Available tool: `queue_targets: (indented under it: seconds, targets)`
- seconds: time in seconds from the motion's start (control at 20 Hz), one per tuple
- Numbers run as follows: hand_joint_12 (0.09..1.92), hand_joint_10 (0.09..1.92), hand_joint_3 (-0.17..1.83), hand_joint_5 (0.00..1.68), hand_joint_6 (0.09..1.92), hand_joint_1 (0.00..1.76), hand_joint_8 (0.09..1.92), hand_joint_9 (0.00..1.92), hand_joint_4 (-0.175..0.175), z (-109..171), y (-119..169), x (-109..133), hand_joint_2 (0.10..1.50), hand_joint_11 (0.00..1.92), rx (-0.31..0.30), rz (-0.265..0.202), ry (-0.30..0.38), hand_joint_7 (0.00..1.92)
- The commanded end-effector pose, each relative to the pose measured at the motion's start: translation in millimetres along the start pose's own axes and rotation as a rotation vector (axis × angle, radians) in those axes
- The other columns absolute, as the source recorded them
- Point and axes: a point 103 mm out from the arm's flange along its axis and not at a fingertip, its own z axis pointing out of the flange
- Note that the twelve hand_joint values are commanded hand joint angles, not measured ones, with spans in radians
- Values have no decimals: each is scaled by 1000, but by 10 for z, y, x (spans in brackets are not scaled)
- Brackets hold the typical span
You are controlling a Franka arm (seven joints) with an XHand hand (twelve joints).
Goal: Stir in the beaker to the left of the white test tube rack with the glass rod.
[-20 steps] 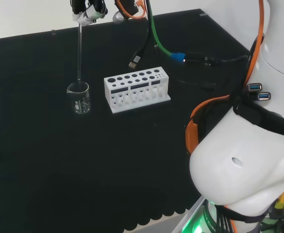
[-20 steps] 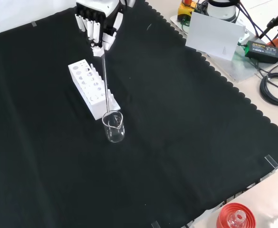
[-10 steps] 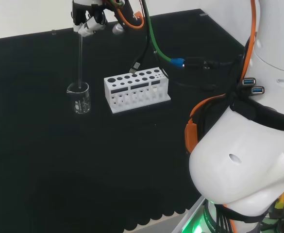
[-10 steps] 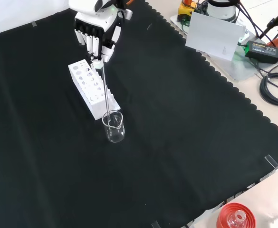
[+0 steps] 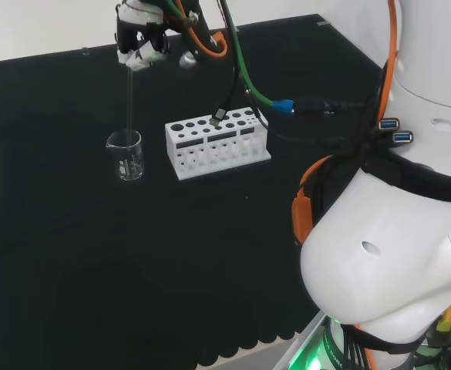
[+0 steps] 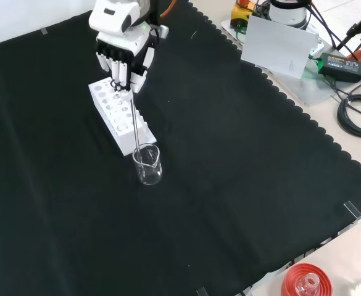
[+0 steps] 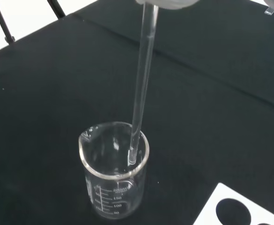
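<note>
Black-and-white hand (image 6: 121, 52) pinching thin clear glass rod (image 7: 141, 89); rod tip inside clear glass beaker (image 7: 113, 176); white perforated test tube rack (image 5: 217, 142) just beside.

Hand (image 6: 123, 46) above the bench, fingers (image 6: 120, 71) curled downward, pinching.

arm (image 5: 395, 247): large, rounded, glossy white links are seen at the head view's right; a small dark hole is set in the lower link
band: a black band is wrapped between two links
orange parts: an orange cable (image 5: 392, 54) is run along the arm; an orange piece is seen at a joint
ports: small blue-mouthed plugs are fitted on the arm's side
other cables: green (image 5: 244, 69) and black cables are strung toward the hand
hand (image 6: 122, 43): a white back and black-and-white segmented fingers are shown
</note>
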Motion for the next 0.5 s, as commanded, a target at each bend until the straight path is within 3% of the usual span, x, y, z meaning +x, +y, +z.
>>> queue_targets:
  seconds: [0.05, 0.3, 0.5]
  targets:
    - [714, 484, -175, 1403, 87, 1327, 587, 1747, -175, 121, -27, -46, 1049, 1611, -3, 6, 1, 1396]
    - [714, 484, -175, 1404, 87, 1327, 584, 1747, -175, 174, -103, -47, 1049, 1611, -4, 25, 15, 1397]
    - [714, 483, -175, 1405, 87, 1327, 582, 1748, -175, 164, -128, 95, 1049, 1611, -3, 14, 22, 1398]
